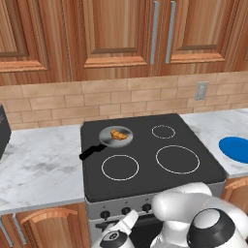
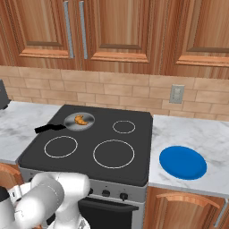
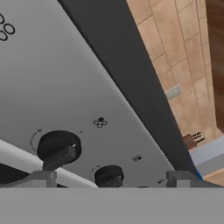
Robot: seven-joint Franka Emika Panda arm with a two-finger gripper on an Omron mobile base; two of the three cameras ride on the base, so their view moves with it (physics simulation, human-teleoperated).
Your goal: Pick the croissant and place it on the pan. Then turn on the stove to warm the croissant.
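Observation:
The golden croissant (image 1: pixel 118 134) (image 2: pixel 80 120) lies inside the small grey pan (image 1: pixel 106 139) (image 2: pixel 70 120), which sits on the rear left burner of the black stove (image 1: pixel 143 145) (image 2: pixel 89 136); the pan's black handle points toward the front left. My gripper (image 3: pixel 113 179) is low in front of the stove's steel panel, open, with its fingertips (image 3: pixel 43 178) spread wide. A black knob (image 3: pixel 109 175) sits between them, close ahead. A bigger knob (image 3: pixel 58 148) shows to the left of it. The knob row (image 1: pixel 126 211) (image 2: pixel 106 193) runs along the stove front.
A flat blue plate (image 1: pixel 235 147) (image 2: pixel 182 162) rests on the marble counter right of the stove. A dark appliance (image 1: pixel 2 131) stands at the far left of the counter. Wooden cabinets hang above the brick backsplash, which carries a wall outlet (image 1: pixel 201 90).

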